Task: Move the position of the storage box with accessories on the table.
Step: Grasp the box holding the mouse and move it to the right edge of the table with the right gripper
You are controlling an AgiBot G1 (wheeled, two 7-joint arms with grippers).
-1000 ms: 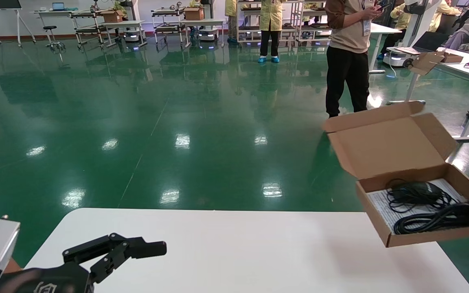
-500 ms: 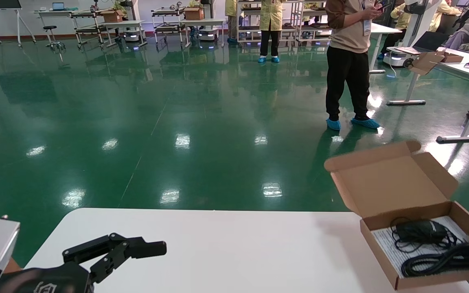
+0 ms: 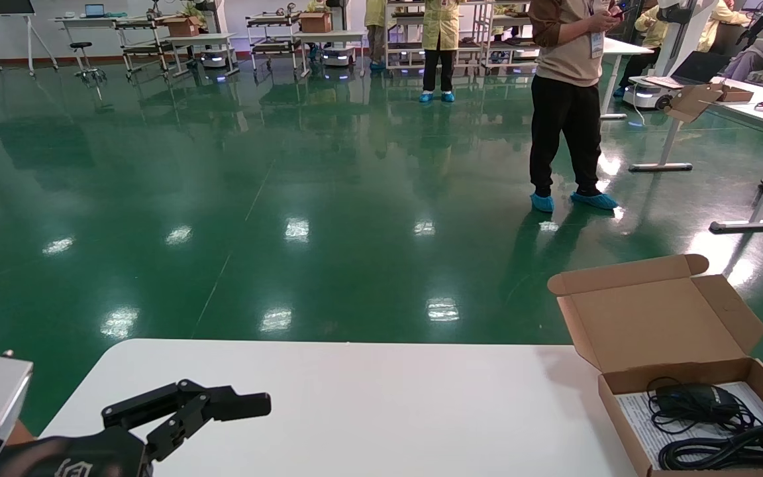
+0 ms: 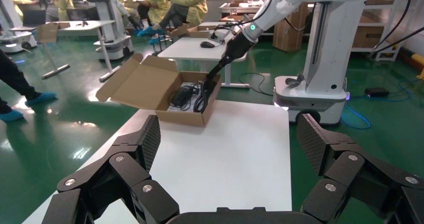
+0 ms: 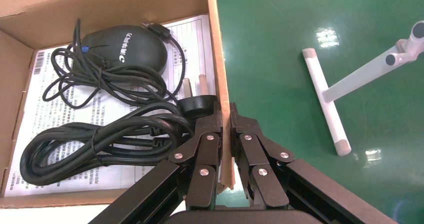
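Right gripper (image 5: 225, 121), black and two-fingered, is pinched onto the side wall of the shallow brown corrugated cardboard storage box (image 5: 218, 49), one finger inside the wall and one outside. Just beside the inner finger lie the accessories: a thick coil of black power cable (image 5: 95, 144) with its plug against the finger, and a small black mouse-like device (image 5: 125, 47) wrapped in thin black cord, all resting on a white printed paper sheet (image 5: 190, 34).

From the head camera, the box (image 3: 660, 324) sits at the lower right of the frame, at the right end of the large white smooth-topped table (image 3: 381, 411), its hinged flap lid standing open. Whether its base touches the tabletop cannot be told.

Left gripper (image 4: 230, 149), also black, hangs at the lower left of the head frame above the table's near corner, fingers spread wide and holding nothing, well apart from the box.
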